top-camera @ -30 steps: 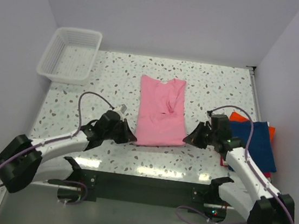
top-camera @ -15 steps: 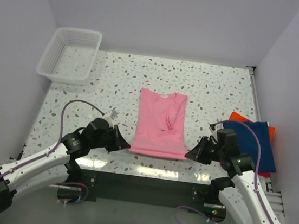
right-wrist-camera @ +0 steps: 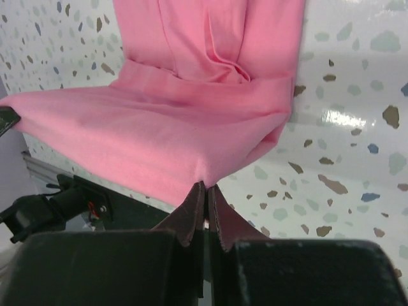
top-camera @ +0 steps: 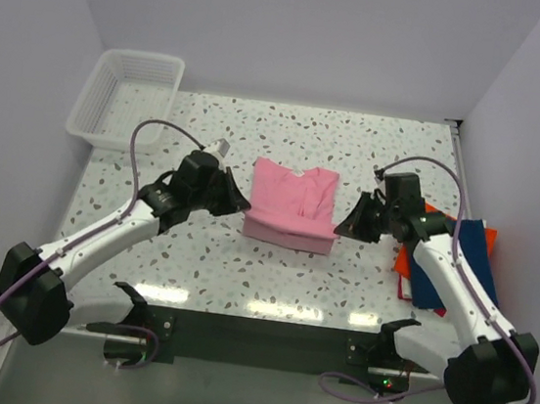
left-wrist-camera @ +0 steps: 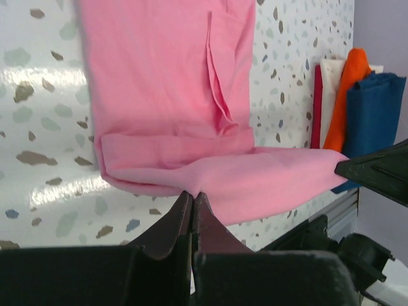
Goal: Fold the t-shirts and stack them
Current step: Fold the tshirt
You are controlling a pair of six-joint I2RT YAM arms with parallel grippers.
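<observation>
The light pink t-shirt (top-camera: pixel 292 205) lies in the middle of the table, its near part lifted and starting to fold back toward the far part. My left gripper (top-camera: pixel 241 203) is shut on its left hem corner (left-wrist-camera: pixel 191 185). My right gripper (top-camera: pixel 342 225) is shut on its right hem corner (right-wrist-camera: pixel 207 175). The hem hangs taut between them above the table. The navy blue t-shirt (top-camera: pixel 465 260) lies folded on the orange-red one (top-camera: pixel 411 254) at the right edge, under my right arm; both show in the left wrist view (left-wrist-camera: pixel 373 108).
A white mesh basket (top-camera: pixel 127 98) stands at the back left corner. The speckled table (top-camera: pixel 242 268) ends at a dark front edge near the arm bases. Walls close in on the left, back and right.
Both grippers, holding the pink shirt's near hem, have lifted it and carried it away from the front edge toward the collar, so the shirt is now starting to fold.
</observation>
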